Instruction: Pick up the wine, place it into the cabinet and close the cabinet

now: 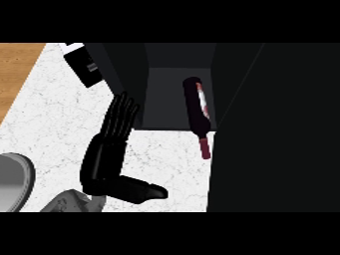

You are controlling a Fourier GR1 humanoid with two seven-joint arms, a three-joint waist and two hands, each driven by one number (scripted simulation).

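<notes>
Left hand: the left hand (112,149) shows left of centre in the head view, over the white speckled desk (55,114). Its fingers (122,113) are straight and held together, pointing up the view toward the cabinet's left wall. The thumb (144,190) sticks out to the right, low in the view. It holds nothing.

Left forearm: a bit of grey forearm (66,201) comes in at the lower edge, below the hand.

Right hand: I cannot see it anywhere; a large dark panel (286,129) fills the right side of the view.

Wine: the wine (197,107) lies on its side, base inside the cabinet, neck pointing down the view. Its red-capped neck (205,148) pokes out past the cabinet's front edge over the desk. It lies close along the dark panel; nothing grips it.

Cabinet: the cabinet (165,94) is a dark box open toward the viewer, with a grey floor inside. The wine sits at the right of this floor.

Hand and wine: apart, the hand to the left of the bottle, with bare cabinet floor and desk between them.

Other things: a wooden strip (7,74) runs along the desk's upper left; a small black object (84,64) lies beside the cabinet's left wall; a grey rounded shape (3,182) shows at the lower left.
</notes>
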